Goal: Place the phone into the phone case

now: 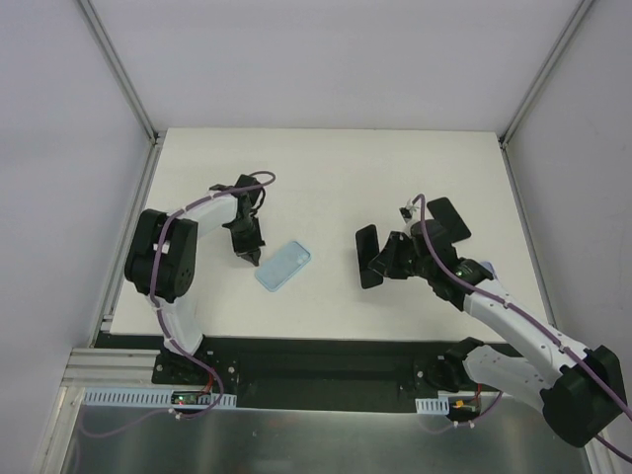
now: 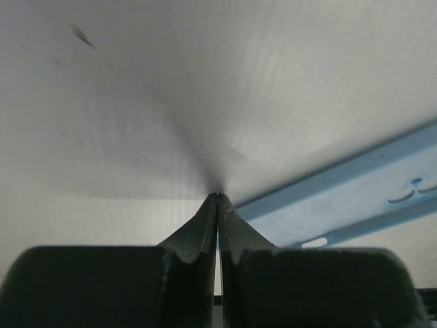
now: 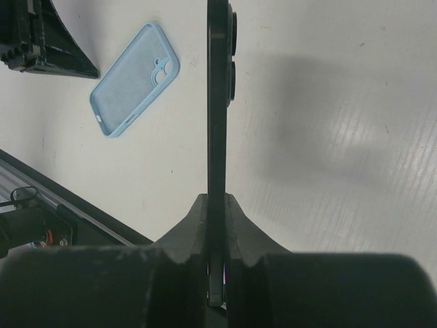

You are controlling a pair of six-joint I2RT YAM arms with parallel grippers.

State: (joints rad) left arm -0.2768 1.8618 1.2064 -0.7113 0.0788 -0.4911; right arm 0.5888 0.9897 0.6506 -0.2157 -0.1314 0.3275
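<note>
A light blue phone case point(image 1: 283, 266) lies flat on the white table, left of centre; it also shows in the right wrist view point(image 3: 134, 78) and in the left wrist view point(image 2: 355, 198). My left gripper point(image 1: 249, 255) is shut and empty, its tips point(image 2: 217, 197) close to the table just left of the case. My right gripper point(image 1: 387, 259) is shut on a black phone point(image 1: 368, 257), held on edge above the table right of the case. In the right wrist view the phone point(image 3: 220, 89) stands edge-on between my fingers point(image 3: 194, 219), camera bump facing right.
A black flat object point(image 1: 449, 218) lies behind the right arm. The table point(image 1: 336, 168) has metal frame posts at its back corners and a black rail point(image 1: 326, 360) along the near edge.
</note>
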